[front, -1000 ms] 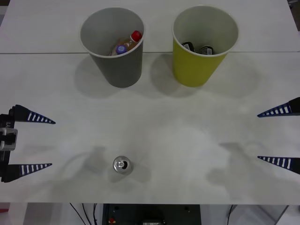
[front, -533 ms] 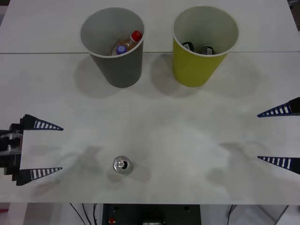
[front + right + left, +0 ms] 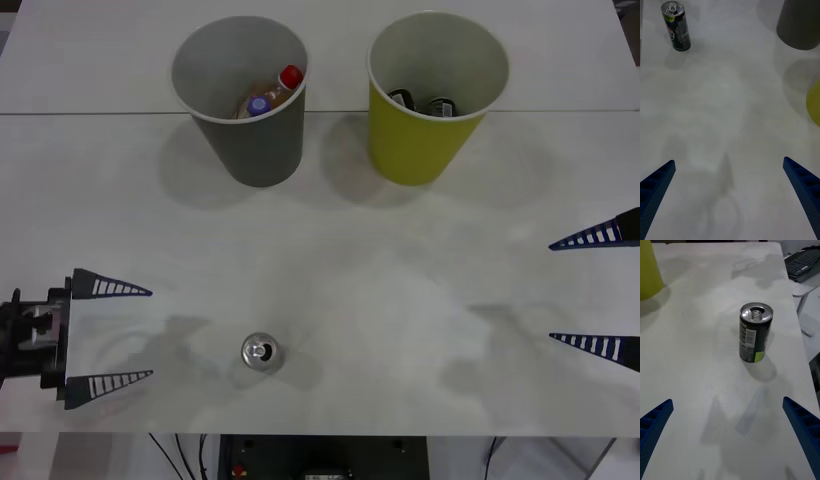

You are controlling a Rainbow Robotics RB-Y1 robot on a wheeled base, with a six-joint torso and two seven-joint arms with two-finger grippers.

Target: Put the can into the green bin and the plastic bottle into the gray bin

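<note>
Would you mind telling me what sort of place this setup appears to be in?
Probably an office or lab test bench: a plain white table holds just the gray bin, the green bin and one can, and a computer keyboard sits on a neighbouring desk.

The can is black with a silver top and a white-and-lime label, the bins gray and yellow-green, the desk white.

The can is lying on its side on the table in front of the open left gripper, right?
Not quite. The can stands upright on the table, as the left wrist view shows. It is in front of the left gripper, whose fingers are open.
</note>
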